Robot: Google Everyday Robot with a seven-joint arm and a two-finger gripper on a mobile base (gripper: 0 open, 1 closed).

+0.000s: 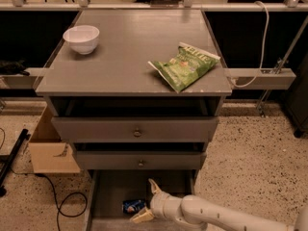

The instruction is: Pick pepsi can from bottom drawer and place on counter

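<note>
The gripper [147, 202] sits in the bottom drawer [108, 196], fingers spread apart, just right of the can [133, 206], which lies on its side on the drawer floor. It should straddle the can's body squarely before closing, then lift towards the counter [130, 57]. The frame edge cuts off the drawer front, and whether a finger touches the can cannot be told.

pepsi can [134, 206]: you see only a small blue patch, its markings too small to read.
bottom drawer [110, 192]: its front, nearer you than the pepsi can, is cut off by the lower edge. Its back hides under the upper drawers [137, 129].
gripper [147, 202]: just right of the pepsi can, fingers spread, its arm cut off at the lower right.
</note>
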